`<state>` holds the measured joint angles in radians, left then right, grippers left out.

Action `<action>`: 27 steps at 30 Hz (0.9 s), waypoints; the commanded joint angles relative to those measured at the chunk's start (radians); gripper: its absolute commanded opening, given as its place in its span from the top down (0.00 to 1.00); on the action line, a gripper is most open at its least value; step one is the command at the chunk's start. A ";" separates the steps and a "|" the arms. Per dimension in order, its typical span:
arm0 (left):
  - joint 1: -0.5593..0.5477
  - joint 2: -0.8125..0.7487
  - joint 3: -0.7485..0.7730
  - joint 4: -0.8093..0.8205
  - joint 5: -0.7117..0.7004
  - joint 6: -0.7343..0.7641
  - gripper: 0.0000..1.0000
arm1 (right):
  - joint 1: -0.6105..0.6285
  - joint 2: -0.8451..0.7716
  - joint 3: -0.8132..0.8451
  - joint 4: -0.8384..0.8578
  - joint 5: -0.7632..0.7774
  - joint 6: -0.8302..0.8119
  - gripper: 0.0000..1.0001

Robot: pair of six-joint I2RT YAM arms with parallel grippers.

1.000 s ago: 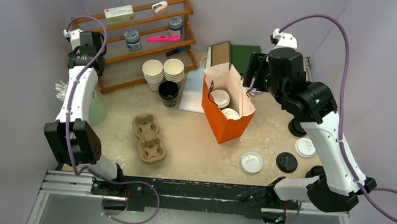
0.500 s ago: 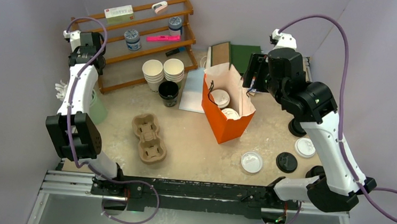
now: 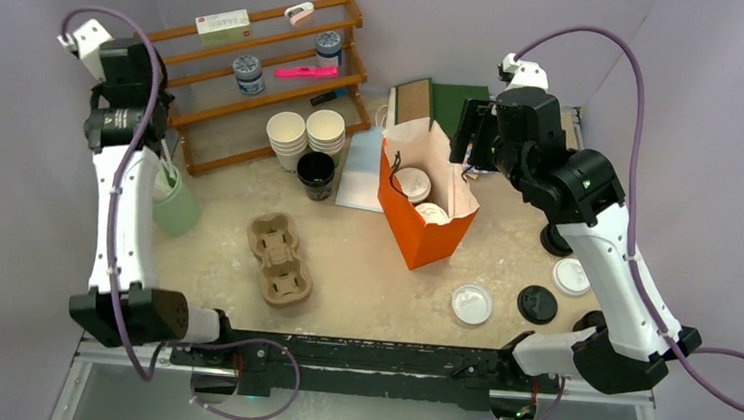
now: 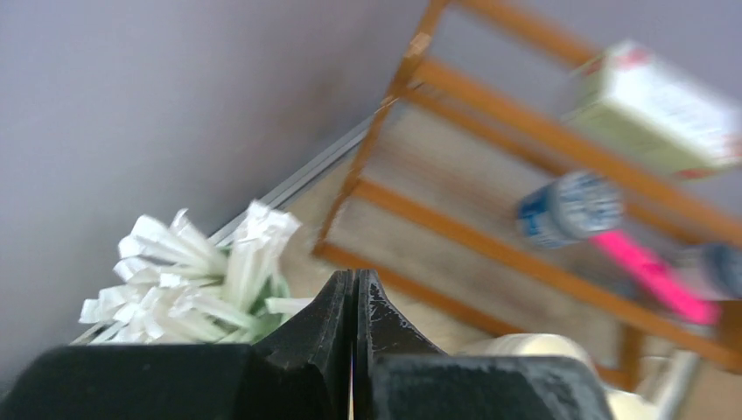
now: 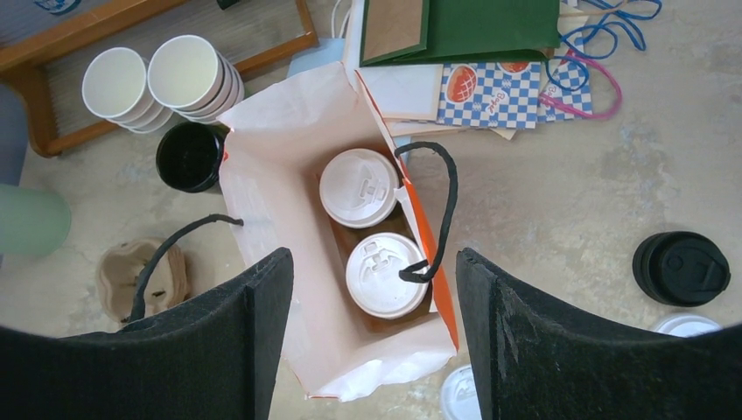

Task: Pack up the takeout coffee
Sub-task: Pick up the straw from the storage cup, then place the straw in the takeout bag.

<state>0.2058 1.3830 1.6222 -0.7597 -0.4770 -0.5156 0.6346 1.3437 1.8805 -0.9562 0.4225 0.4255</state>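
Your left tool (image 4: 354, 296) has just closed all the way, its jaws pressed flat together with nothing between them. The left arm has swung up and back toward the far left corner, well away from the middle of the surface (image 3: 373, 270). Its wrist view now takes in the paper straws (image 4: 188, 267) and the wooden shelf (image 4: 525, 262).

Your right tool (image 5: 372, 258) has not changed: the jaws stand wide apart, holding nothing, and it hangs over the mouth of the orange bag (image 5: 262, 131).

The takeout coffee is inside that bag, two lidded cups upright and side by side: the far cup (image 5: 359, 186) and the near cup (image 5: 385, 274). One black handle (image 5: 442, 214) droops across the near cup's lid.

With the left arm reaching toward the paper straws and both cups bagged, you are probably not yet done with the packing.
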 commanded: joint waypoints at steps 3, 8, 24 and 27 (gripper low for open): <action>0.006 -0.168 0.052 0.217 0.374 -0.164 1.00 | 0.000 -0.034 0.003 0.040 -0.002 -0.014 0.31; 0.004 -0.131 0.149 0.370 0.764 -0.372 1.00 | 0.000 -0.098 -0.018 0.089 0.067 -0.044 0.32; -0.580 0.096 0.344 0.494 0.884 -0.479 1.00 | 0.000 -0.176 -0.050 0.155 0.205 -0.108 0.35; -0.661 0.127 0.362 0.525 0.904 -0.479 1.00 | 0.000 -0.188 -0.070 0.158 0.205 -0.104 0.35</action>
<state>-0.3653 1.4994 1.9156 -0.3416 0.3901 -0.9783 0.6346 1.1805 1.8301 -0.8333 0.5926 0.3378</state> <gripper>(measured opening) 0.020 0.649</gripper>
